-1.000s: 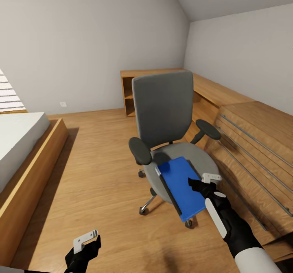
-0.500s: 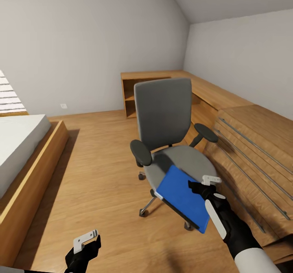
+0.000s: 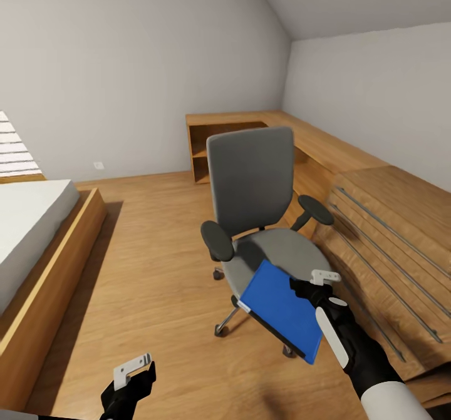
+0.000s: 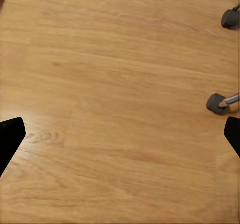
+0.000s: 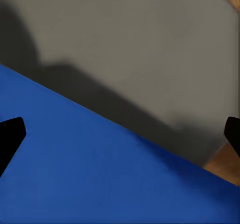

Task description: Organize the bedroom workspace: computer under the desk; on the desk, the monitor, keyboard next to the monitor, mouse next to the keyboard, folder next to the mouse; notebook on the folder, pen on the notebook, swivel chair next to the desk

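The swivel chair (image 3: 252,176), with grey back and seat (image 5: 150,38) and black armrests, stands in the middle of the bedroom floor. The blue folder (image 3: 279,310) rests on the seat, sticking out over its front edge. My right gripper (image 3: 312,284) is open above the folder, not holding it. In the right wrist view the folder's blue face (image 5: 85,174) lies below the fingers with the grey seat behind. My left gripper (image 3: 134,372) hangs low at the left over bare floor, open and holding nothing. Desk, monitor, keyboard, mouse, notebook, pen and computer are out of view.
A light-wood dresser (image 3: 388,220) with long bar handles runs along the right, close to the chair. A low wooden shelf unit (image 3: 216,138) sits in the far corner. A bed (image 3: 37,232) on a wooden frame stands at the left. Two chair castors (image 4: 217,103) rest on the wood floor.
The folder has turned and slid towards the seat's front edge, still resting on the seat. The view has shifted slightly. The left arm has not moved.
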